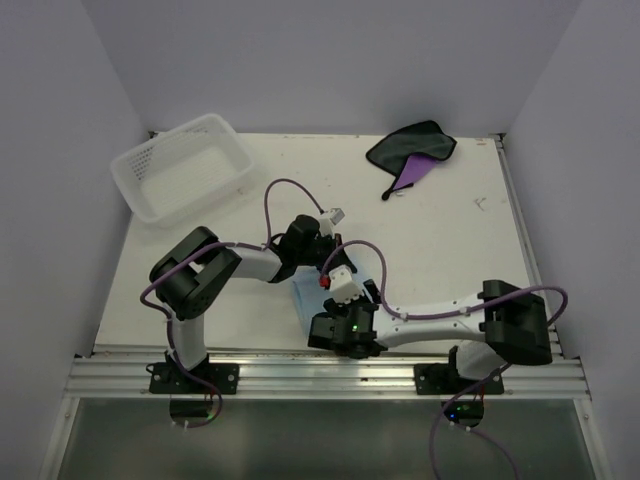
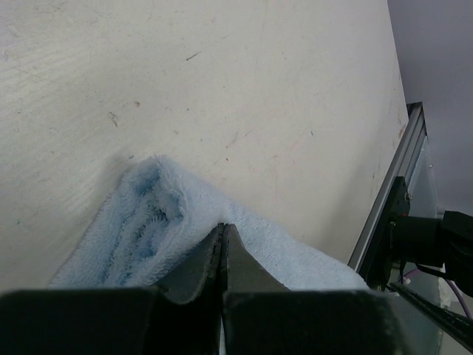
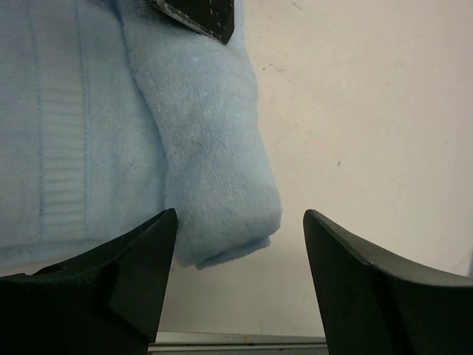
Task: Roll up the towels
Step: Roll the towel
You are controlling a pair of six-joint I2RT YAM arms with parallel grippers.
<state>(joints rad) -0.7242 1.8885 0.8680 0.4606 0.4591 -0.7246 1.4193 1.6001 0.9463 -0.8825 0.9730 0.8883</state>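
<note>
A: Where is the light blue towel (image 1: pixel 303 302) lying?
B: By the bench's (image 1: pixel 430 240) near edge, about midway, partly rolled. The left claw (image 2: pixel 223 228) is staying... no, is pressing shut, tips sitting on the roll.
A: The right claw (image 3: pixel 240 216)?
B: Standing spread, gripping nothing, the roll's end showing between its fingers. The purple towel (image 1: pixel 412 150) is lying crumpled toward the far right corner, and the white basket (image 1: pixel 180 165) is sitting at the far left.

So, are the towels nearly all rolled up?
Not yet, none is finished. The blue towel is in hand: one side is a roll, the rest lies flat. The left gripper, shut, touches the roll; the right gripper is open at its end. The purple towel lies crumpled, still to roll.
</note>
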